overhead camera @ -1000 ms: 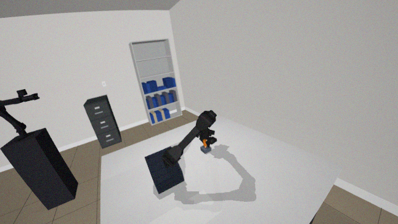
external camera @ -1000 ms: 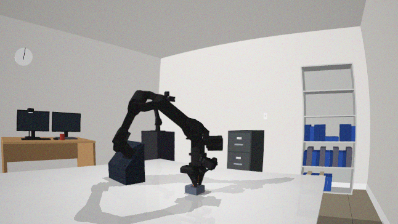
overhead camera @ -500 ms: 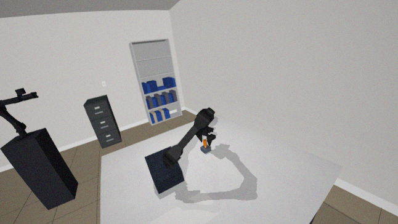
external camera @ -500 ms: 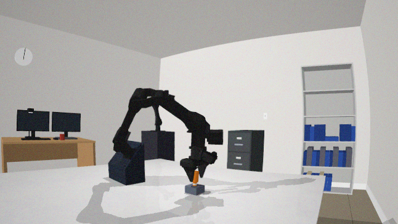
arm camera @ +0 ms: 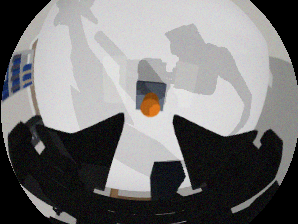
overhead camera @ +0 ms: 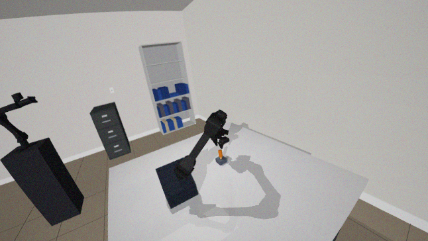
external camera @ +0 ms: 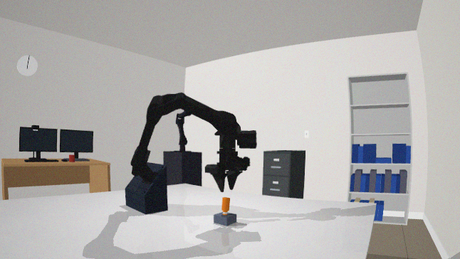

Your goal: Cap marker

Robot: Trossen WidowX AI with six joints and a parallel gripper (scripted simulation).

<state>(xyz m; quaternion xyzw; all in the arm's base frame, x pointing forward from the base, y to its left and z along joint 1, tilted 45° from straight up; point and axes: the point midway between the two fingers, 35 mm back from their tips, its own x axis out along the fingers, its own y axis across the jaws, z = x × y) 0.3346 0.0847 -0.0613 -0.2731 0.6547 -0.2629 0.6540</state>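
Observation:
The orange cap (overhead camera: 220, 153) (external camera: 226, 204) (arm camera: 150, 108) sits upright on top of the marker, over the dark grey-blue holder block (overhead camera: 221, 161) (external camera: 225, 219) (arm camera: 156, 87). A small whitish part of the marker (external camera: 225, 213) shows between the cap and the block in the exterior view. Whether the cap is fully clicked on is too small to tell. My gripper (overhead camera: 224, 145) (external camera: 227, 191) (arm camera: 149, 117) is open and empty, pointing down, a little above the cap and apart from it.
The arm's dark base (overhead camera: 177, 185) (external camera: 146, 193) stands on the table (overhead camera: 315, 185) (external camera: 302, 231) beside the holder block. A second arm on a dark pedestal (overhead camera: 43, 185) (external camera: 182, 168), a filing cabinet (overhead camera: 110, 130) (external camera: 283, 174) and a bookshelf (overhead camera: 169, 89) (external camera: 379, 149) stand beyond the table.

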